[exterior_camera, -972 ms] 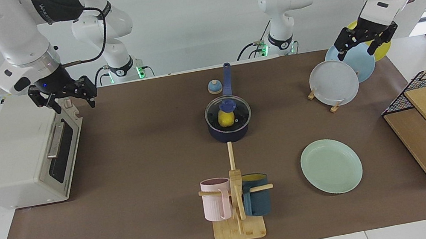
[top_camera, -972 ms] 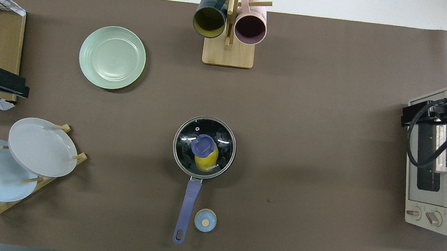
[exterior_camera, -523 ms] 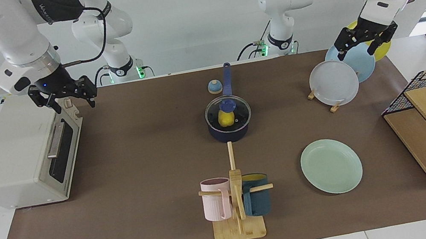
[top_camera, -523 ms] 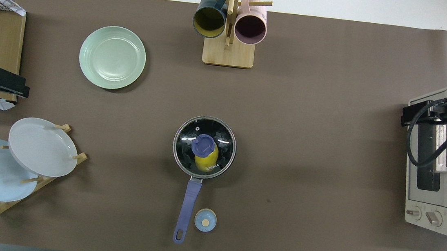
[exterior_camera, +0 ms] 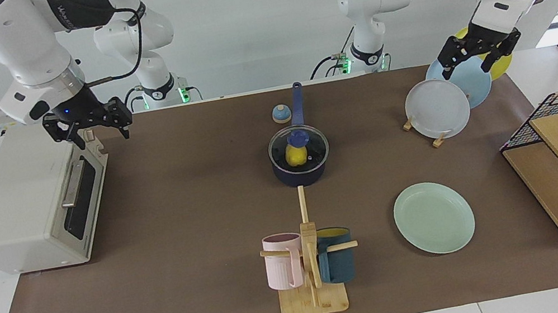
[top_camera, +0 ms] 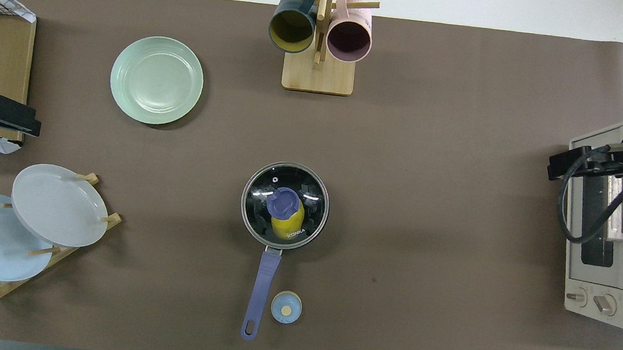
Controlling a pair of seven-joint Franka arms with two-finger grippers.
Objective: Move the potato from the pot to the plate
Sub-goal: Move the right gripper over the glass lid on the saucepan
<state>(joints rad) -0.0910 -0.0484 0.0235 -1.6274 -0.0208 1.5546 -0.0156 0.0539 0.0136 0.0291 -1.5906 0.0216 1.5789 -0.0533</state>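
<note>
Brown mat covers the surface (exterior_camera: 182,223). Potato (exterior_camera: 295,156) sits in the pot (exterior_camera: 302,174) mid-surface, under a glass lid (top_camera: 284,205) with a blue knob; pot handle runs toward the robots' edge. Plate (exterior_camera: 434,217) lies bare toward the left arm's end, nearer the edge away from the robots. Left tool (exterior_camera: 471,53) hangs released near the plate rack (exterior_camera: 440,138); right tool (exterior_camera: 92,122) hangs released over the toaster oven (exterior_camera: 31,200) at the right arm's end. Nothing grasped; transfer not begun. Next move likely: grip the knob and take the lid off.
</note>
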